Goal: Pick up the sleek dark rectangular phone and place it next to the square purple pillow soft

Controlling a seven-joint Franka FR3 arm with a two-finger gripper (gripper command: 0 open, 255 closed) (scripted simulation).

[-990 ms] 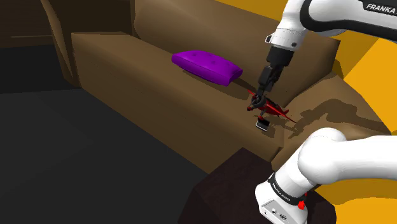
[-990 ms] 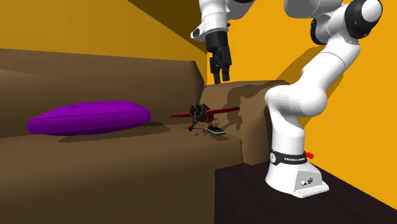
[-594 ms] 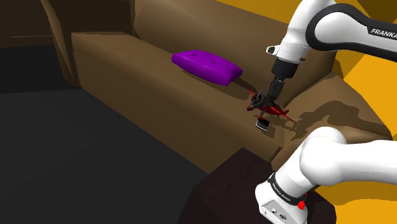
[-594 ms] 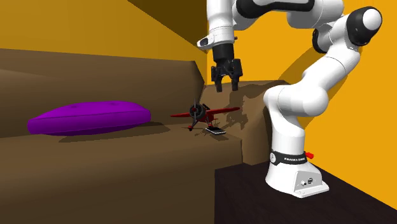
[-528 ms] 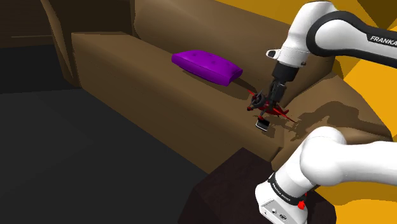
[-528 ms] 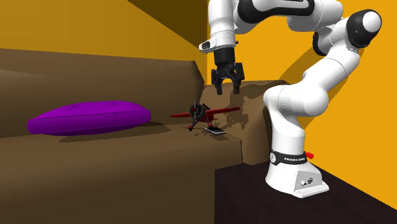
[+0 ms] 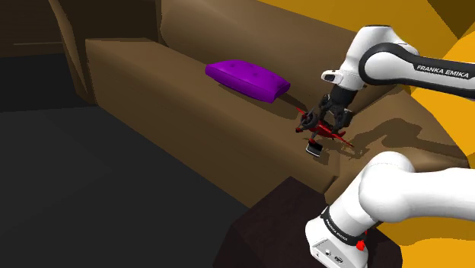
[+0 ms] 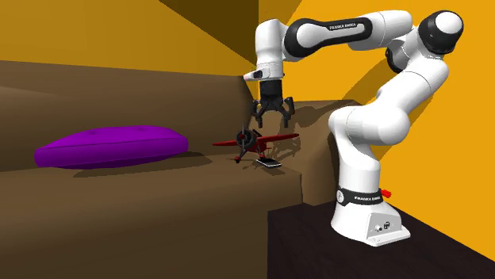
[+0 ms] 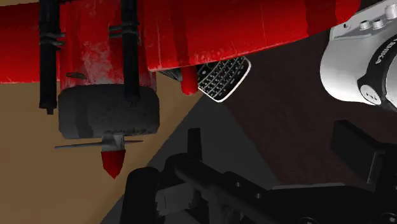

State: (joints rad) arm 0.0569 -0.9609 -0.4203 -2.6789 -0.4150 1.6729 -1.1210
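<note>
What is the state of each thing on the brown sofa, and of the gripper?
Dark rectangular phone: lying flat beside the plane, not held.
Red toy plane: standing upright.
Square purple pillow: lying flat, apart from both.
Black two-finger gripper: open, empty, above the plane.

Spread fingers [image 8: 258, 119] hover above red toy plane [image 8: 252, 143] and phone [image 8: 270, 163].

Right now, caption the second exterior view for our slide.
Open jaws hover above red toy plane and dark phone on brown sofa.
</note>
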